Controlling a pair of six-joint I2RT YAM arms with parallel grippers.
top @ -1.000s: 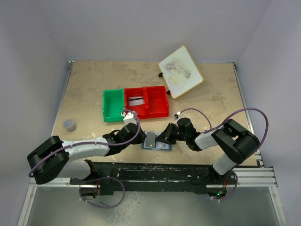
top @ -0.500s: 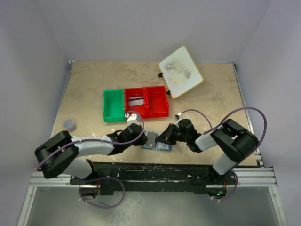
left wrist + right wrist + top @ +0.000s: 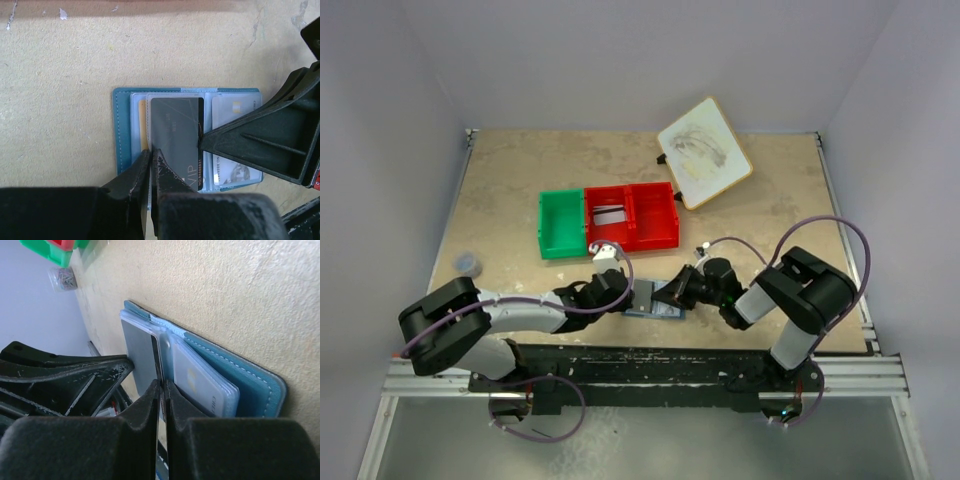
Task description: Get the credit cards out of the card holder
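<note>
The card holder point(image 3: 651, 309) lay open and flat on the tan surface point(image 3: 510, 190), near its front edge and between the 2 arms. Its teal cover point(image 3: 121, 135) faced down and its clear sleeves faced up.

In the left wrist view, a dark card point(image 3: 175, 130) marked VIP sat on top of the left panel. A tan-orange card point(image 3: 142, 125) showed only as a narrow strip beside it. A pale card point(image 3: 232, 115) with a gold chip lay in the right panel's sleeve.

The left claw point(image 3: 151, 157) was at the dark card's near left corner with its fingers pressed together. The card's left edge ran down into the slit between them, but whether they had caught it could not be told.

The right claw point(image 3: 202, 140) came in from the other side, and its tip met the dark card's right edge at the holder's middle. In the right wrist view its fingers point(image 3: 145, 405) were drawn almost together and clamped on a thin leaf of the holder between the 2 panels.

From above, the 2 claws faced each other across the holder, the left point(image 3: 628, 292) and the right point(image 3: 667, 293) close together.

Farther back stood a green bin point(image 3: 560, 248) touching a red bin point(image 3: 632, 245), and a white wood-rimmed board point(image 3: 705, 152) lay tilted beyond them. A small round clear object point(image 3: 468, 263) sat well apart near the left edge.
</note>
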